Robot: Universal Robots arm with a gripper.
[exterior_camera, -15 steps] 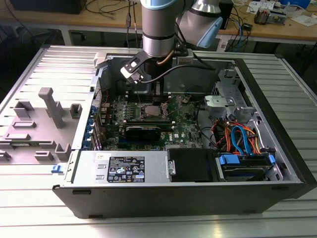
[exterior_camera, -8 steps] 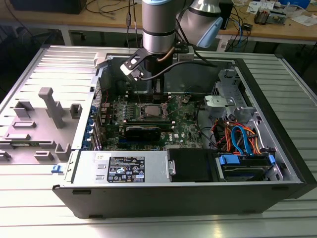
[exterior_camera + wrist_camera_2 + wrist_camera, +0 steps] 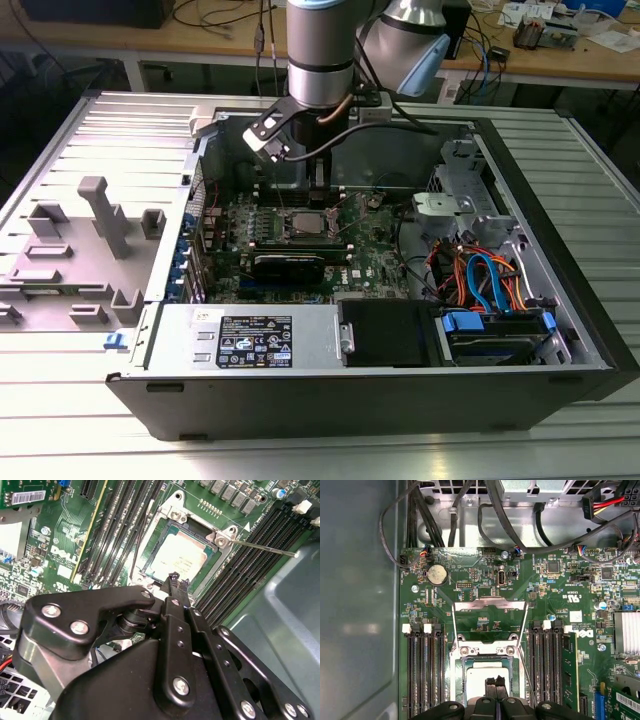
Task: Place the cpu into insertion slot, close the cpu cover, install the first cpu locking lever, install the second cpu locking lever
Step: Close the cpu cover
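The claw (image 3: 495, 682) hangs straight down over the middle of the board, and its 2 black fingertips (image 3: 172, 579) are pressed together with nothing between them, so I judge it closed and empty. The tips are just above the cpu (image 3: 182, 555), near one edge of it. I cannot tell whether they touch the metal top.

The cpu lies flat inside the insertion slot (image 3: 172, 515), square to the silver rim, so the placing step looks done. I think the fingers are closed because a narrow point pushes small parts more easily than open jaws.

Beyond the slot, the cpu cover (image 3: 490, 601) is swung back and open. In the first wrist view the green board is visible through its window, so it is not yet closed over the chip. 1 thin lever rod (image 3: 260, 548) sticks out free across the memory slots (image 3: 250, 575), not hooked down, which leaves the cover free to move.

Around all this is the open computer case (image 3: 400, 400), lying on its side, with the arm (image 3: 320, 60) reaching in from above.
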